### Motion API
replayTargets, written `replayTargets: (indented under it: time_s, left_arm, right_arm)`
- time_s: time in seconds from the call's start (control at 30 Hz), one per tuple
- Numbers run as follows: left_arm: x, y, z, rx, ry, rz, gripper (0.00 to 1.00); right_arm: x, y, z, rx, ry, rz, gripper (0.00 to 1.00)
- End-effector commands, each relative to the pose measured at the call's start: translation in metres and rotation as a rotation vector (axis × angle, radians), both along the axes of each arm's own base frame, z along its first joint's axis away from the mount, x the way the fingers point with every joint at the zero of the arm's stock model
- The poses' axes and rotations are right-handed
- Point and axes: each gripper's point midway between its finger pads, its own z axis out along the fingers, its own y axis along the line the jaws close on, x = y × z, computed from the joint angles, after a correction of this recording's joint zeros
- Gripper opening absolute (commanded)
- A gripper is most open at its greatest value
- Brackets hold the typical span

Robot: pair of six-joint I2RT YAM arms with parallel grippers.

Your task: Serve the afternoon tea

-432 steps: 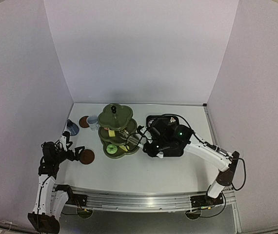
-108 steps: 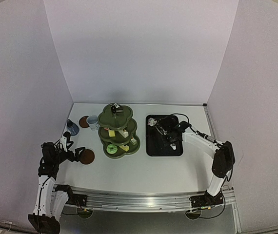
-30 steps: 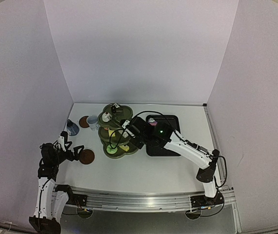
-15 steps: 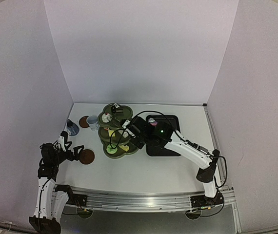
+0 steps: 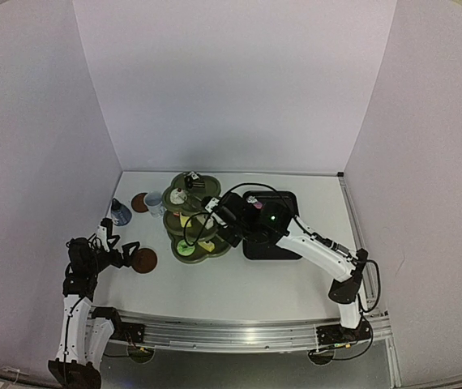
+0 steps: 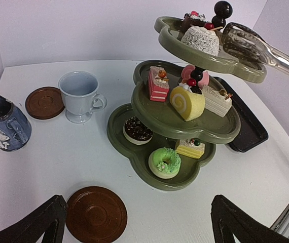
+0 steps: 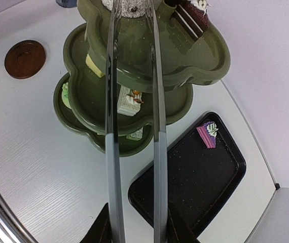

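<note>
Clamping tongs [image 7: 112, 126], right gripper [image 7: 134, 225] barely visible, tips cropped over stand [image 7: 205, 61]

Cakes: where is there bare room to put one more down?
The top tier has a bare lobe next to the chocolate cake, though the tongs hang over that tier. The black tray is nearly all bare, with only one pink slice in a corner. The middle tier is crowded with cakes.

Bright, even light; fisheye-curved edges
</note>
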Motion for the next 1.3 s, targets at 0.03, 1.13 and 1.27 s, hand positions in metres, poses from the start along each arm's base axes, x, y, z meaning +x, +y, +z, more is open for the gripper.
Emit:
replayTargets:
  time_s: [0.03,1.13,1.27]
  left_arm:
    - [0.003,0.0,0.01,-0.003,-0.029,0.002,1.0]
    - [0.003,0.001,0.006,0.001,-0.008,0.003,1.0]
    - [0.004,0.001,0.005,0.012,0.005,0.0,1.0]
  right_arm:
    - [-0.009,-0.02,0.058,0.141,-0.052,-0.022,0.27]
    - [0.095,-0.217,0.015,0.267,0.096,-0.486,0.27]
    - [0.102,-0.231,-0.047,0.162,0.216,-0.481,0.28]
